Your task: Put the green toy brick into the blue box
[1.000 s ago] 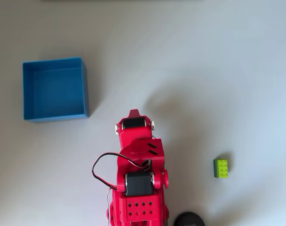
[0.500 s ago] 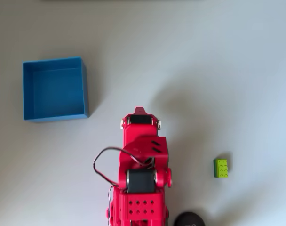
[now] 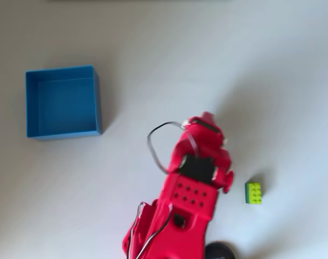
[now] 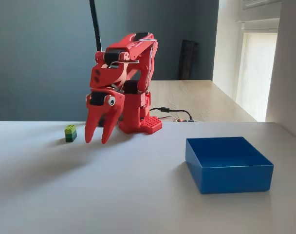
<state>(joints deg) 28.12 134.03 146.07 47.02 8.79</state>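
One green toy brick [image 4: 70, 133] is sitting on the table just left of the gripper [image 4: 97, 141] in the fixed view (fingers spread, empty, pointing down), long axis upright in the overhead view, well apart from the blue box [image 4: 229, 174].

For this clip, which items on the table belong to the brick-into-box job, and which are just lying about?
Part of the job:
- green toy brick, on the table
- blue box, nothing in it
- gripper, open, pointing down close beside the brick

Just lying about:
- black round object at the arm's base
- cables behind the base
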